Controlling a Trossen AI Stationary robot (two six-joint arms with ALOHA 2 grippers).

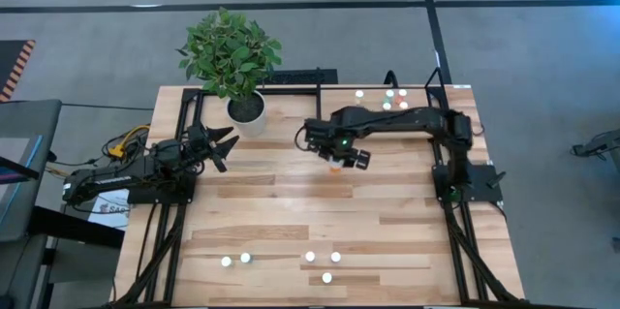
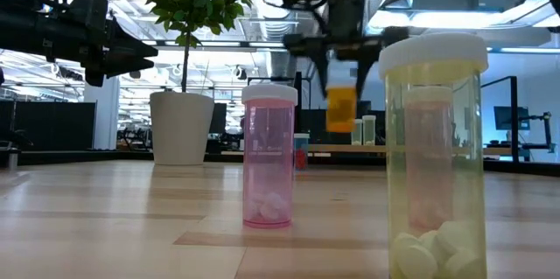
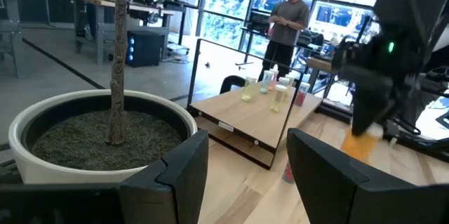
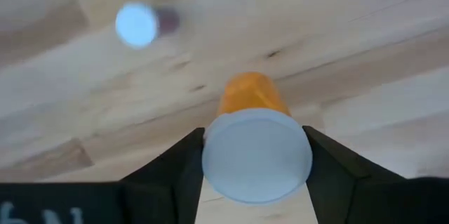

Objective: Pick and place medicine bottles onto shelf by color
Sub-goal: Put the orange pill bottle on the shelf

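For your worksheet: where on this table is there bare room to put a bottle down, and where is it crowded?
Bare: the table's middle planks, between the left gripper and the right arm's base. Crowded: the shelf, and the near edge with five bottles. The right gripper holds an orange bottle.

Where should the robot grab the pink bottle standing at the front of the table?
Grab the pink bottle by its straight round sides just under the white cap, coming down from above. It stands upright with open table around it, so gripper fingers probably fit on both sides. The right gripper holds its orange bottle this way.
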